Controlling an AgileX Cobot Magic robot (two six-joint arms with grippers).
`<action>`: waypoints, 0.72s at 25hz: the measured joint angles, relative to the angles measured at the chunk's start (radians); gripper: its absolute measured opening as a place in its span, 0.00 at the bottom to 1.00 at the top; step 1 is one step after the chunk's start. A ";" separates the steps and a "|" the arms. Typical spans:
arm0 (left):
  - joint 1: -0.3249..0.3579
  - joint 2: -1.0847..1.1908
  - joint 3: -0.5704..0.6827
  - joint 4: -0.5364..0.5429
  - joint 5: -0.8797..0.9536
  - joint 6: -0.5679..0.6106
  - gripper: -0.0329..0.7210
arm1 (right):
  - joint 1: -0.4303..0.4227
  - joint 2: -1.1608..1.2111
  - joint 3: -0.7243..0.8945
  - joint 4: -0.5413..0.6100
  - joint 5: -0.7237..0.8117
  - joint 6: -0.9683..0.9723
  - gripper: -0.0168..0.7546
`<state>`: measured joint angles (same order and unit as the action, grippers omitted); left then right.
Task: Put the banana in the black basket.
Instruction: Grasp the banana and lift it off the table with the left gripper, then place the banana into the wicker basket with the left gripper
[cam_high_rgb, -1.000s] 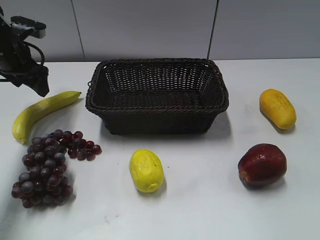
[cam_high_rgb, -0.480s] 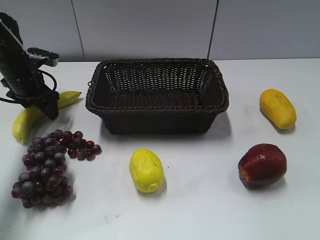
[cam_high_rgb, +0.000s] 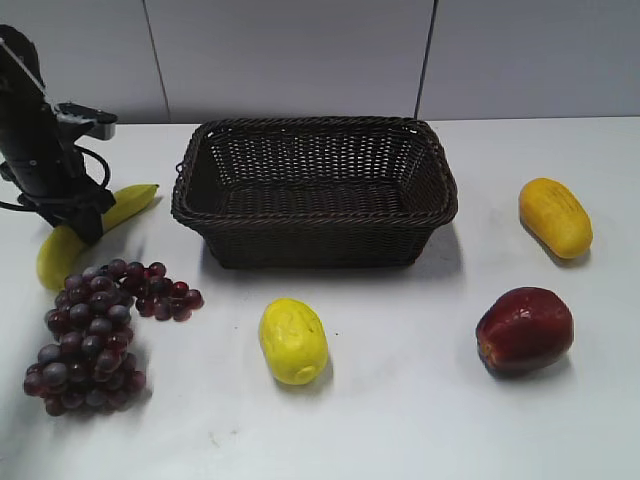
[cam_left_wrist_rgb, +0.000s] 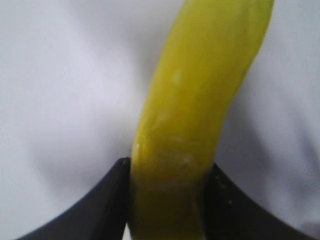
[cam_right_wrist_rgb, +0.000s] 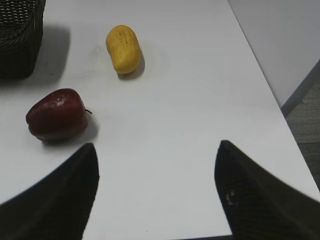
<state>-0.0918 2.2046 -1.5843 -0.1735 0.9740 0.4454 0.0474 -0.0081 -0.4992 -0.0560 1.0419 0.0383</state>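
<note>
The banana (cam_high_rgb: 128, 201) is long, curved and yellow, at the far left of the white table, left of the black basket (cam_high_rgb: 313, 137). My left gripper (cam_high_rgb: 85, 222) is shut on the banana's middle. The left wrist view shows both dark fingers pressed against the banana (cam_left_wrist_rgb: 200, 110), with my left gripper (cam_left_wrist_rgb: 167, 172) around it. The basket is a large dark woven one and looks empty. My right gripper (cam_right_wrist_rgb: 157, 165) is open and empty above the table's right part; it is out of the exterior view.
A bunch of dark grapes (cam_high_rgb: 92, 330) lies just in front of the banana. A short yellow fruit (cam_high_rgb: 292, 340) lies before the basket. A red apple (cam_high_rgb: 524, 329) and an orange-yellow fruit (cam_high_rgb: 555, 216) lie at the right. The table's right edge (cam_right_wrist_rgb: 280, 107) is near my right gripper.
My left arm came down from the far left onto the banana and its fingers closed on it. The banana has shifted slightly. The right side has not changed.
</note>
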 joint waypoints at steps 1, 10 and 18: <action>0.000 -0.004 0.000 0.002 0.011 0.000 0.45 | 0.000 0.000 0.000 0.000 0.000 0.000 0.74; 0.000 -0.145 -0.098 0.044 0.060 0.000 0.45 | 0.000 0.000 0.000 0.000 0.000 0.000 0.74; -0.064 -0.189 -0.296 0.038 0.074 0.005 0.45 | 0.000 0.000 0.000 0.000 0.000 0.000 0.74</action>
<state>-0.1555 2.0158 -1.8798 -0.1352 1.0478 0.4502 0.0474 -0.0081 -0.4992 -0.0560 1.0419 0.0383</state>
